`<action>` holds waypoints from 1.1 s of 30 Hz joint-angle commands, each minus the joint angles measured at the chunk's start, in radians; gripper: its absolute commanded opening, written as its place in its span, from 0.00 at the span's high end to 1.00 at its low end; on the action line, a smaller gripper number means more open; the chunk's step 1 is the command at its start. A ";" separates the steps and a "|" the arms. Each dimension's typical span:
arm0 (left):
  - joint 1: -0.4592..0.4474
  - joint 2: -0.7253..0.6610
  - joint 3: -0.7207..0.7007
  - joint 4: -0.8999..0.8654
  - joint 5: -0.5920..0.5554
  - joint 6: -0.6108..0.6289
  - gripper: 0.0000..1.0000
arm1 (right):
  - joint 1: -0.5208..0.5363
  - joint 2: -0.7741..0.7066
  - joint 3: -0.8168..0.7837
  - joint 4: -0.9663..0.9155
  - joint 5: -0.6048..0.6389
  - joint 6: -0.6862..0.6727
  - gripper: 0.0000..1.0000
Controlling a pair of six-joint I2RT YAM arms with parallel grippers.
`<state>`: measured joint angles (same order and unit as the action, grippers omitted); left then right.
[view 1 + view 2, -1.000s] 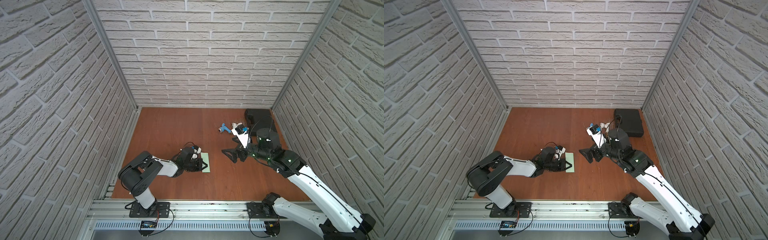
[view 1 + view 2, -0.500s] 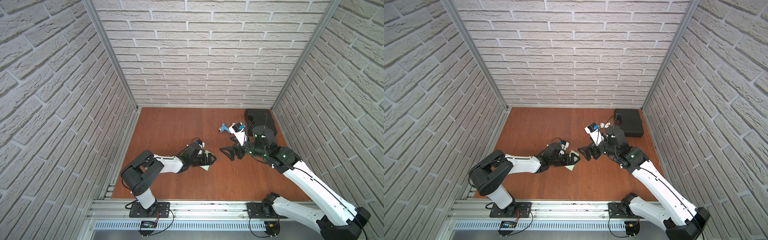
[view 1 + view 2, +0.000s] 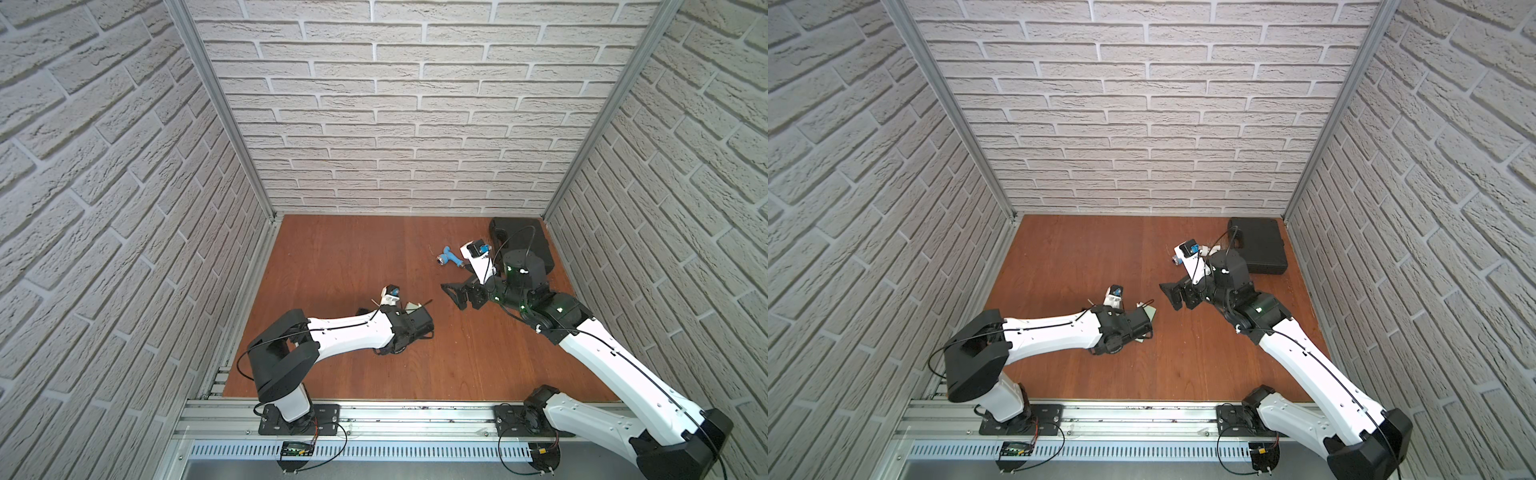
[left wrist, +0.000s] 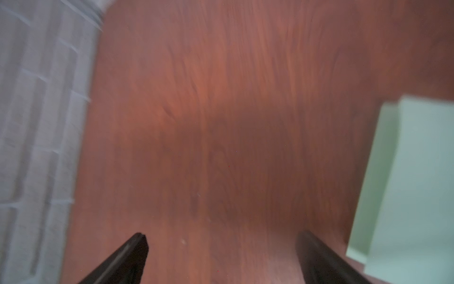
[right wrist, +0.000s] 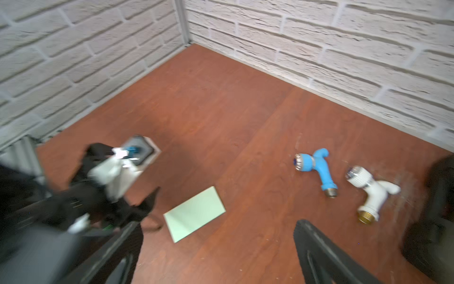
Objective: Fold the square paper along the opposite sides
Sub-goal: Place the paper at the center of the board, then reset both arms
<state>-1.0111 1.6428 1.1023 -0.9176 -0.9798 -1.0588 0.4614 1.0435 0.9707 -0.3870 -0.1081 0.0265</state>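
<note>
Left gripper [image 4: 221, 255], seen by its own wrist camera, has two dark fingers spread wide with only bare wooden tabletop [image 4: 221, 98] between them; it holds and touches nothing. Just outside one finger lies the square paper [image 4: 412, 186], a pale mint-green sheet lying flat, with a narrow strip of a lower layer showing along one long edge, so that it reads as a folded half-width rectangle. The right wrist view shows the same paper [image 5: 194, 213] as a plain rectangle flat on the wood, just beyond the tips of the left gripper [image 5: 145, 204], apart from them. In both top views most of the sheet is hidden under the left gripper's head; a pale corner [image 3: 860, 312] shows beside it.

Right gripper [image 5: 218, 236] is likewise spread wide and empty, its two dark fingers framing bare wood, with the paper lying ahead of it and toward the left arm. A blue tap [image 5: 317, 169] and a white tap [image 5: 368, 194] lie ahead to its other side, well apart from the paper.

Left arm [image 3: 349, 334] reaches low and nearly level across the table. Right arm [image 3: 602, 357] rises steeply from its base and bends at the wrist, its gripper [image 3: 459, 293] facing the left one, near it but apart.
</note>
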 commanded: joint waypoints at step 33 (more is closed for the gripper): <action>0.208 -0.018 0.992 -0.841 -0.688 -1.193 0.02 | -0.376 0.089 -0.443 0.703 0.416 0.026 0.01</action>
<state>-0.7895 1.5932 2.0014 -1.6062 -1.5558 -2.0506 0.0868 1.1568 0.5198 0.3241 0.2634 0.0380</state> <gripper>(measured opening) 0.981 0.991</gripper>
